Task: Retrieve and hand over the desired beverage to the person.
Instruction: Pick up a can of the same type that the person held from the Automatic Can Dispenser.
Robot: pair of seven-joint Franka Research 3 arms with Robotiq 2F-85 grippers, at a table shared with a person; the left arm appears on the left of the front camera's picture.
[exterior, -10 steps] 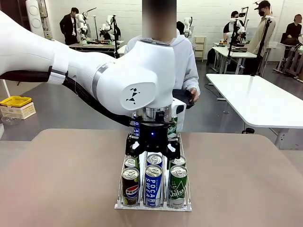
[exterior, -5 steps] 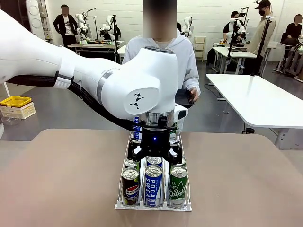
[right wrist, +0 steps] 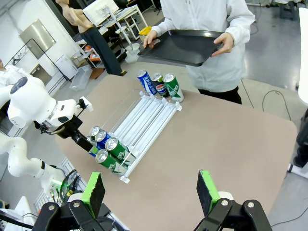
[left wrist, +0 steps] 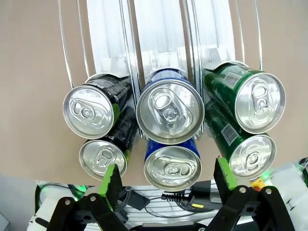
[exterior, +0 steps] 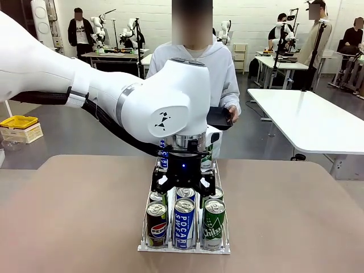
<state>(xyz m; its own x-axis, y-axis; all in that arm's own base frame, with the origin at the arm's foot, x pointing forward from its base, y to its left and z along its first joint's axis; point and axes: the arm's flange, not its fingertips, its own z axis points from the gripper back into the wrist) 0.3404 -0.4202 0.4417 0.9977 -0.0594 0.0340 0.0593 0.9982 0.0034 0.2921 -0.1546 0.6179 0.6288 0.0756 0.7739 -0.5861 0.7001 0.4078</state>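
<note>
Blue cans [exterior: 184,220] sit in the middle lane of the rack [exterior: 165,248], bottom centre of the front view. The left gripper [exterior: 183,190] hangs just above them, jaws wide and empty. Likely the reach-to-grasp step: next it must descend squarely and close. The right gripper [right wrist: 151,190] is spread open, holding nothing.

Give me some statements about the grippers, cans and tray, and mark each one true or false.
1. The person holds a black tray in both hands. True.
2. The left gripper is shut on a blue can. False: it is open above the cans.
3. The rack has three lanes. True.
4. The right gripper holds a green can. False: it is open and empty.
5. Cans lie on the tray. False: it is empty.
</note>
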